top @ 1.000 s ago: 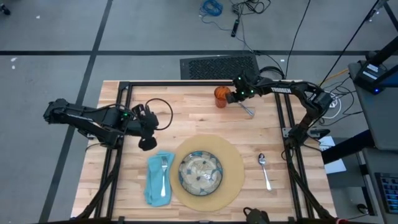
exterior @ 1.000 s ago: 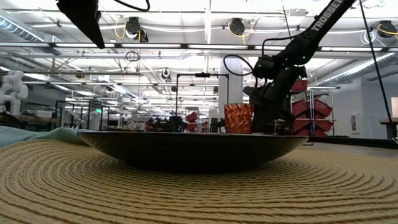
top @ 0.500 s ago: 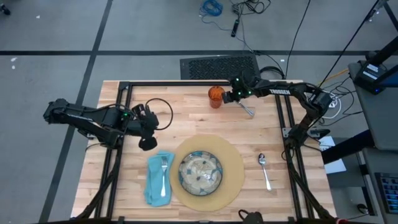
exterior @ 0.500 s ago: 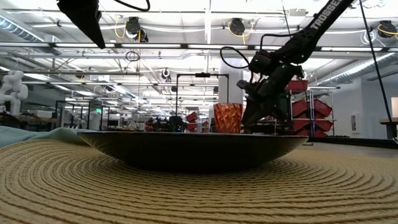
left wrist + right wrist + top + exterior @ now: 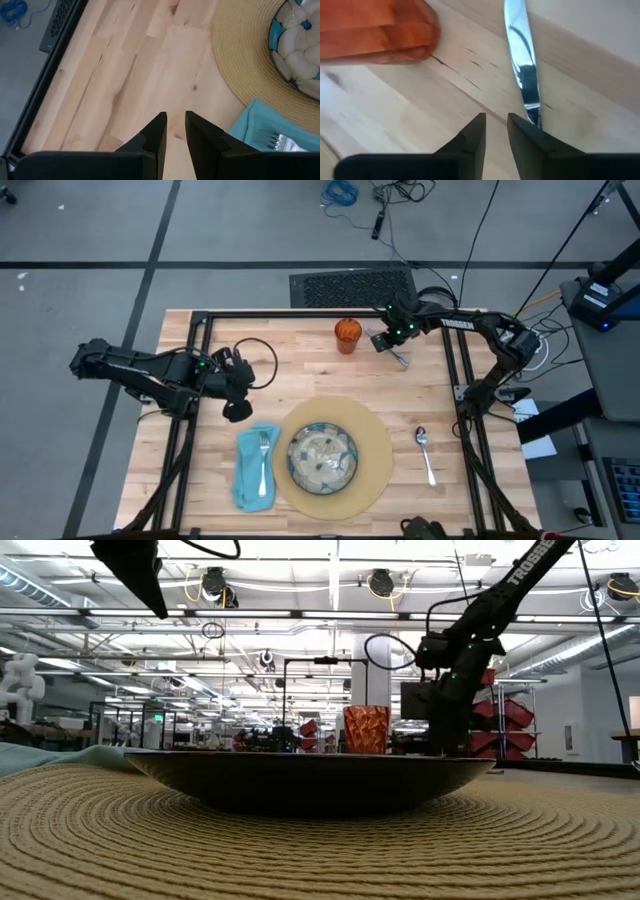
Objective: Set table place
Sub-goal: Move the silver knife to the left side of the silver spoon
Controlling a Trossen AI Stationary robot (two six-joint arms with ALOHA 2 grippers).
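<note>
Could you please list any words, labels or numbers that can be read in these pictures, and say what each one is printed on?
"TROSSEN" – white letters along the right arm, only partly legible in the low view.
The same white lettering shows on the right arm in the high view, and there it is small but readable.
No readable text on the orange cup, plate, napkin or table.

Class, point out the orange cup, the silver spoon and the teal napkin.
Small orange translucent cup (image 5: 347, 332), high view, its rim.
Silver spoon (image 5: 426, 454), high view, mid-handle.
Teal cloth napkin (image 5: 246, 478), high view, bare cloth beside the fork.
</note>
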